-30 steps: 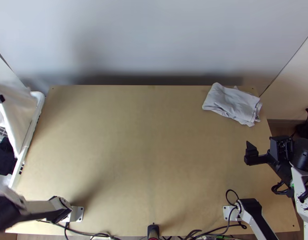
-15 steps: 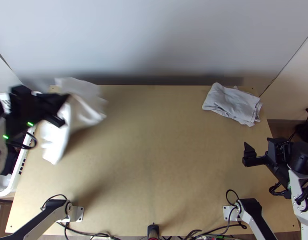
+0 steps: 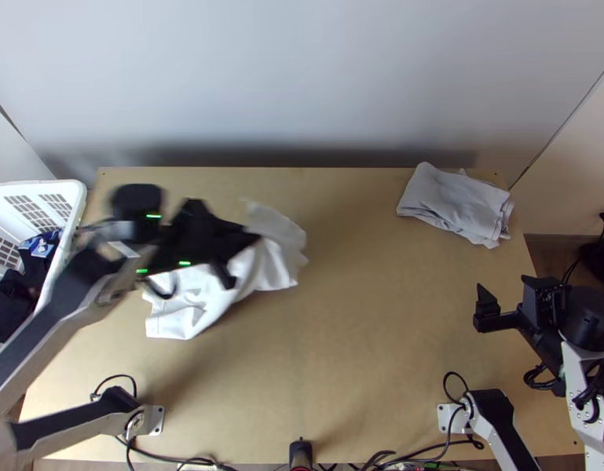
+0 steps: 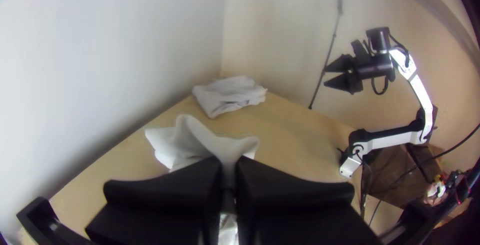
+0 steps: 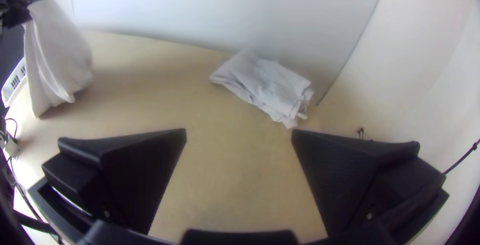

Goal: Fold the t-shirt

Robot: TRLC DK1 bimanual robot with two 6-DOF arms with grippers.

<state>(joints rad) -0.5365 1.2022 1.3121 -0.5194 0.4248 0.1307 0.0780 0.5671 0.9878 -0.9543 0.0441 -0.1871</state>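
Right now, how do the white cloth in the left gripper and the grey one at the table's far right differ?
The white cloth hangs from the left gripper; the grey cloth lies on the table. The white cloth is loose and draped, the grey cloth folded into a compact bundle. Both are creased.

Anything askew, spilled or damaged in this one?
Nothing looks spilled or damaged. The folded pale-grey cloth far right on the table sits askew, loose layers poking out at its right end. The white cloth hanging bunched from the jaws of the left gripper seems normal.
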